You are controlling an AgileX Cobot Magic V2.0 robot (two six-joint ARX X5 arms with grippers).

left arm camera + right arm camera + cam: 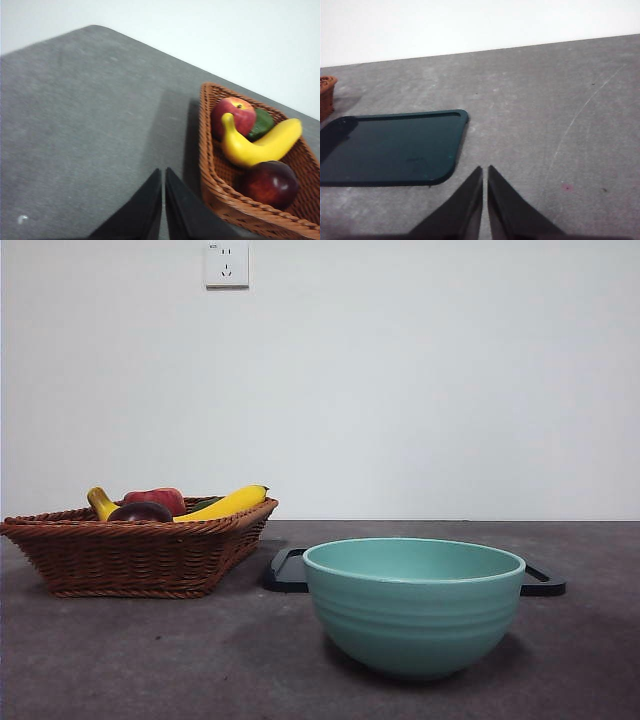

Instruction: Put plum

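Note:
The plum (271,183) is dark maroon and glossy. It lies in the near corner of a brown wicker basket (210,165), beside a yellow banana (260,145) and a red apple (233,114). In the front view the plum (140,511) peeks over the basket (140,555) rim at the left. My left gripper (163,172) hovers over bare table just outside the basket wall, jaws shut and holding nothing. My right gripper (485,170) is shut too, above the table beside a dark tray (390,147). Neither arm shows in the front view.
A teal bowl (414,605) stands at the front centre-right of the table. The flat dark tray (285,570) lies behind it. A green fruit (262,122) sits behind the apple in the basket. A white wall with a socket (227,264) backs the table.

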